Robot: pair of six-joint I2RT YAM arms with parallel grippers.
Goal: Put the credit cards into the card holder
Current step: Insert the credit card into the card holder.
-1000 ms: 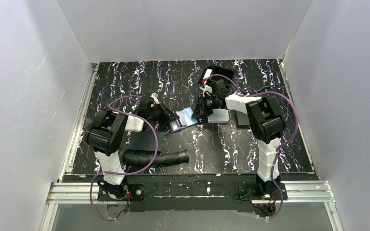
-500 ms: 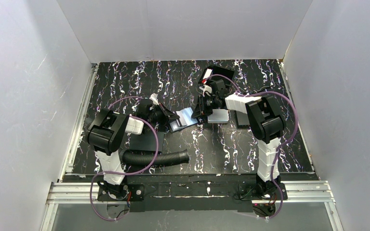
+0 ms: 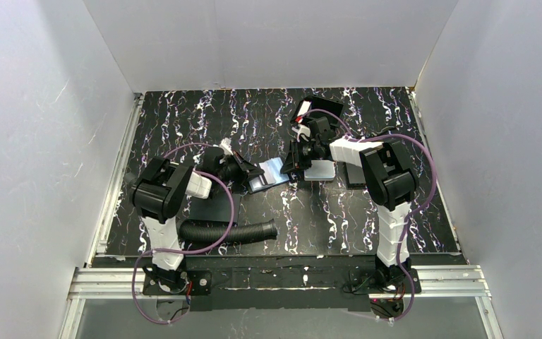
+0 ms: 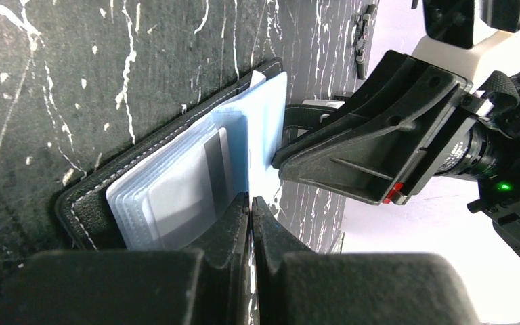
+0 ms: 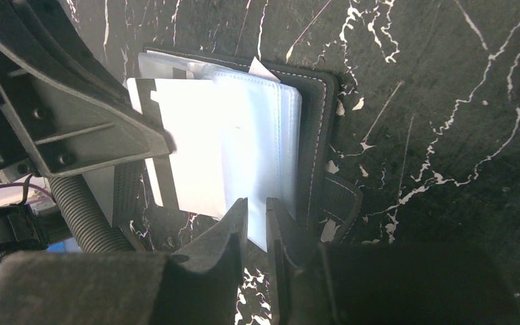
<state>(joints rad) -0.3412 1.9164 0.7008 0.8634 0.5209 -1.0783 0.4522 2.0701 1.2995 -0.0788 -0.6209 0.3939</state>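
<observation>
Top view bright, even; wrist views dimmer, foreground blurred; card holder (image 5: 244, 135) glaring.

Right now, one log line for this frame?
card holder: open, flat on table | left gripper: shut at edge of sleeves | right gripper: narrow gap over sleeves | grasp: cannot tell

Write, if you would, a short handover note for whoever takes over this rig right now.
Left gripper: shut at the edge of the clear sleeve pages; what it pinches is unclear.
Right gripper: slightly open at a sleeve edge from the opposite side.
Card holder: open flat on the table between them.
A pale rectangle lies beside the right gripper; card or case, cannot tell.
Done: holder open. Left: seat the credit cards in the sleeves.
</observation>
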